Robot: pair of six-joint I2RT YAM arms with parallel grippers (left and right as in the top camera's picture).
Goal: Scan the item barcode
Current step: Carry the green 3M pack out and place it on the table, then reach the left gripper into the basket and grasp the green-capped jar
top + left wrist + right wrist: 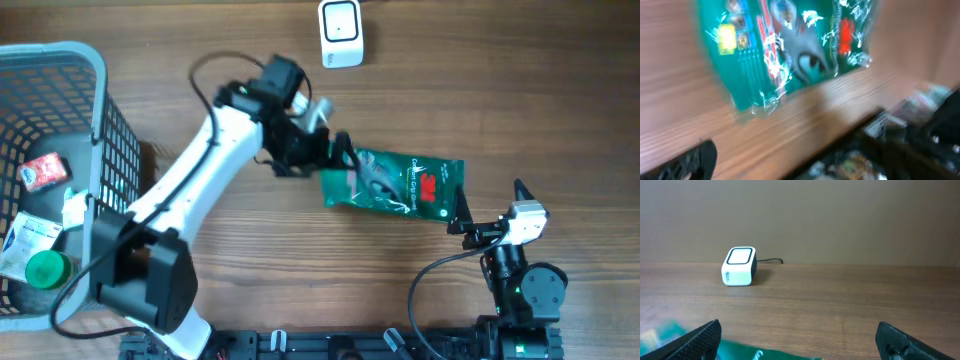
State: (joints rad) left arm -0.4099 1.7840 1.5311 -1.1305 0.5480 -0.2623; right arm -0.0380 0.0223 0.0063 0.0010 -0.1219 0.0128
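Observation:
A green 3M packet (400,184) lies flat on the wooden table, right of centre. My left gripper (350,160) hovers at its left end. In the blurred left wrist view the packet (785,45) lies well clear of the one finger (692,161) that shows, at the far lower left; the jaws look open and hold nothing. My right gripper (490,197) stands open just right of the packet, its fingers wide apart (802,347), with the packet's edge (770,355) low between them. The white barcode scanner (341,33) sits at the back of the table, also seen as the scanner (739,266) ahead and to the left.
A grey plastic basket (95,120) stands at the left edge, holding a green-capped bottle (45,268), a red packet (45,172) and other packs. The scanner's cable (771,260) runs off behind it. The table's near edge (855,135) shows in the left wrist view.

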